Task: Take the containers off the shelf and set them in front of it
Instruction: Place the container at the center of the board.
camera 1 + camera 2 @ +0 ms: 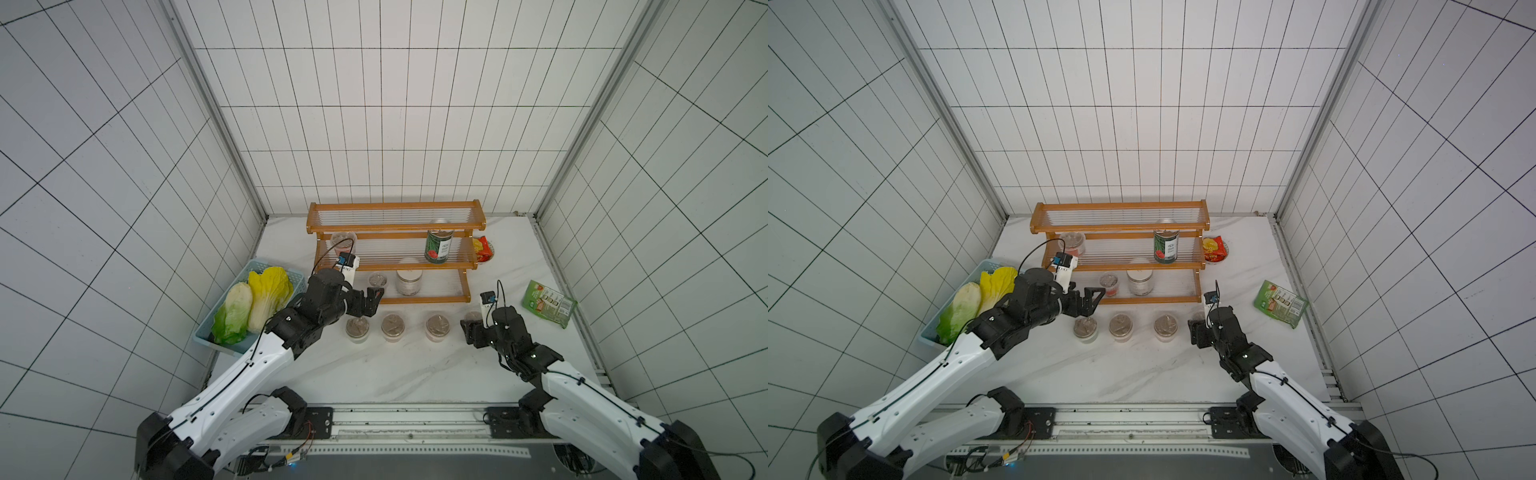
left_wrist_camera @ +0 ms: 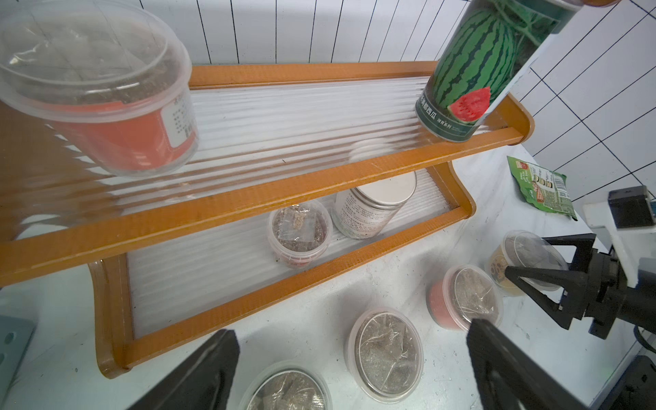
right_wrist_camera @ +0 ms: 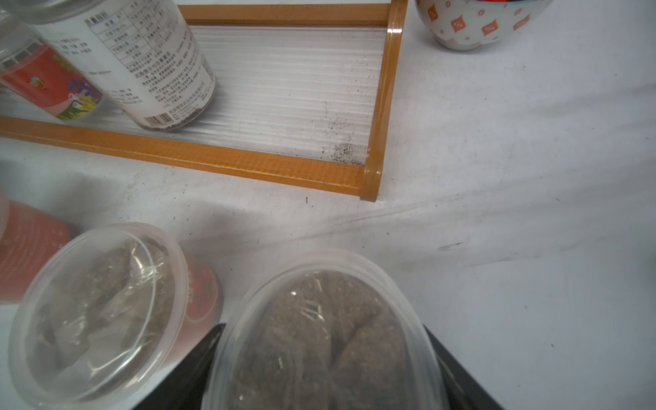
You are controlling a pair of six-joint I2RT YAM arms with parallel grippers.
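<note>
Cups point(image 1: 393, 326) stand four in a row on the surface point(image 1: 374, 374), just in front of the shelf point(image 1: 395, 227). Your right gripper point(image 1: 470, 325) grasps the rightmost one, the yellow cup point(image 2: 529, 248), with a finger on each side below its lid. From the right wrist view I can't quite tell whether its base touches the surface. Your left gripper point(image 1: 374, 300) hangs spread wide and released over the left end of the row, close to the bottom tier's front rail, with nothing between its fingers. On the shelf, the middle tier carries a red cup point(image 1: 343, 241) at its left and the can point(image 1: 438, 247) upright at its right. The bottom tier holds a small cup point(image 1: 379, 281) with the jar point(image 1: 409, 282) just beside it, both near the middle.
</note>
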